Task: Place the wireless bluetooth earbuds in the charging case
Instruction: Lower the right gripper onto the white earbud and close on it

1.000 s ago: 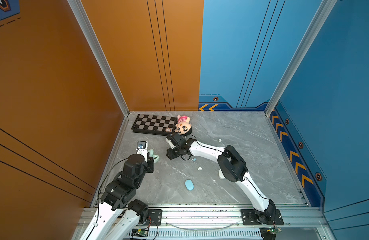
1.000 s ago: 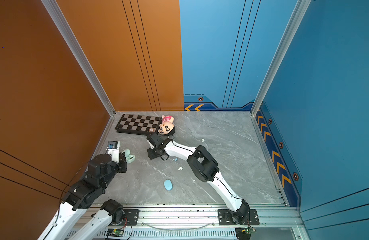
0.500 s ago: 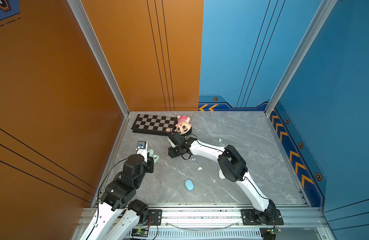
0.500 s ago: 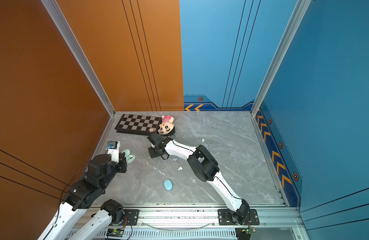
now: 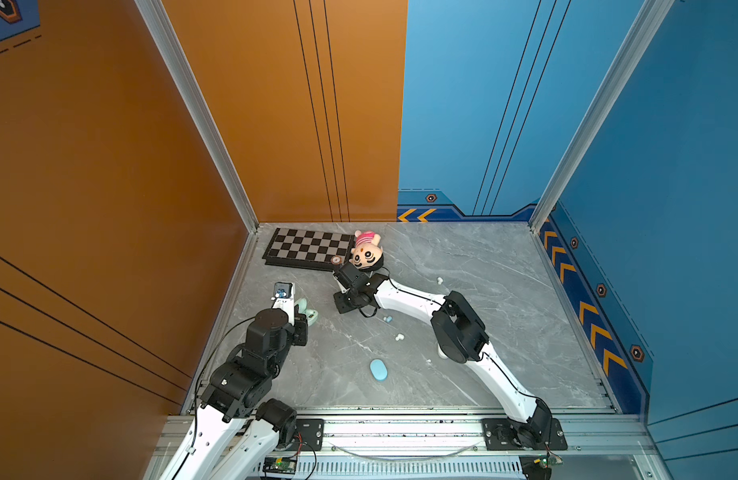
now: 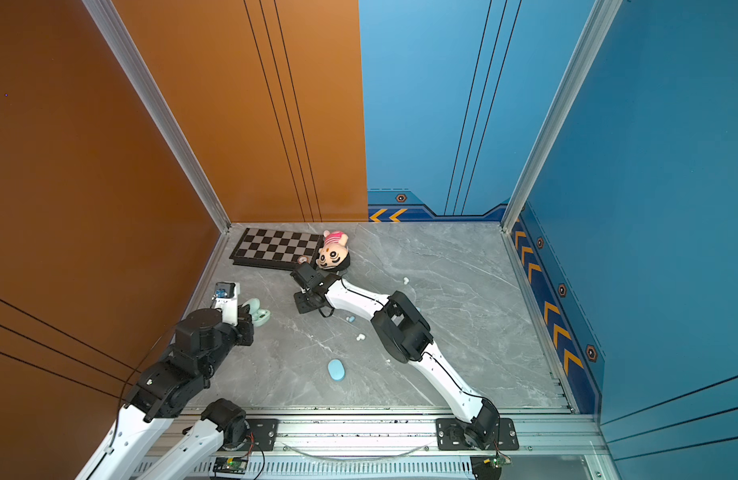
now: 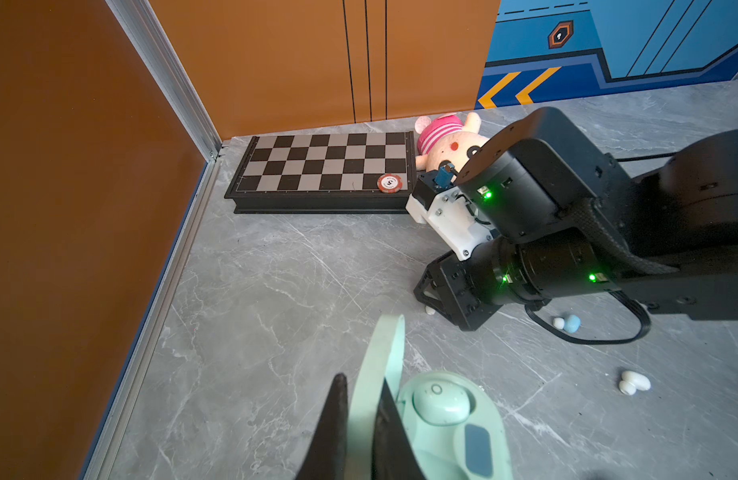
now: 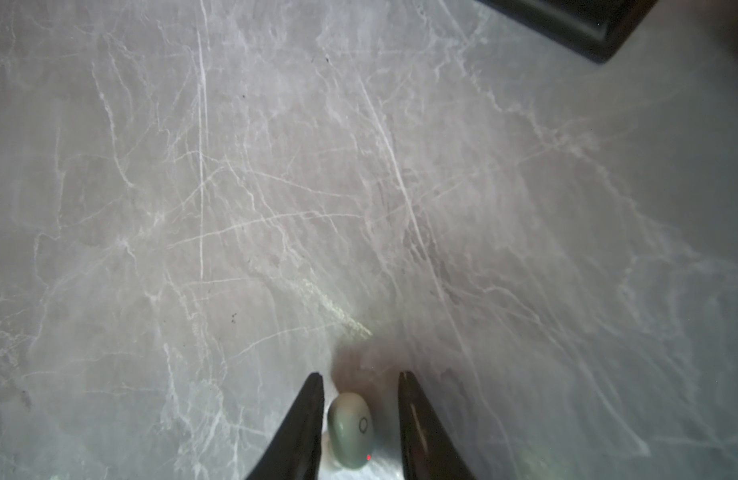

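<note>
Mint charging case: held up above the marble table, lid raised, seated earbud inside.
Left gripper: pinched tight on that lid.
Right gripper: low by the chessboard, fingers parted.
Mint earbud: on the table between those fingers, gap on one side.
Blue earbud, white earbud: loose mid-table.

Tabletop: grey marble-look, smooth, faint sheen. Earbud: glossy pale plastic (mint tint). Case: smooth satin plastic. Toy beside chessboard: soft cloth.
</note>
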Robot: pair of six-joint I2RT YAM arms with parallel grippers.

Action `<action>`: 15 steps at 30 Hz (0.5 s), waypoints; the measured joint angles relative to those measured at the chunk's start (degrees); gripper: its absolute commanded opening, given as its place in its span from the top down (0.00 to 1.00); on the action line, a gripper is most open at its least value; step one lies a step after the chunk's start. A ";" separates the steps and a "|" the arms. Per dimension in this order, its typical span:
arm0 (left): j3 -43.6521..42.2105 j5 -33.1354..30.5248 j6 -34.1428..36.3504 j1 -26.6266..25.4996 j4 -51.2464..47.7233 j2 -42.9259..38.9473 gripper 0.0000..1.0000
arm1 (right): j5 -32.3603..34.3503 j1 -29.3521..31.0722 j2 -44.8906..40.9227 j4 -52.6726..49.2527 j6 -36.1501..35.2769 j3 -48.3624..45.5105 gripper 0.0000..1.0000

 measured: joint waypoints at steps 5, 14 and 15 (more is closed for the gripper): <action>0.00 -0.20 0.00 0.00 0.00 -0.22 1.00 | 0.46 0.15 0.13 -0.68 -0.35 0.39 0.71; 0.00 -0.42 0.02 0.00 0.02 -0.20 1.00 | 2.62 1.33 0.17 -1.81 -2.16 0.70 0.76; 0.00 -0.42 0.02 0.00 0.02 -0.20 1.00 | 2.73 1.38 0.17 -1.90 -2.23 0.70 0.77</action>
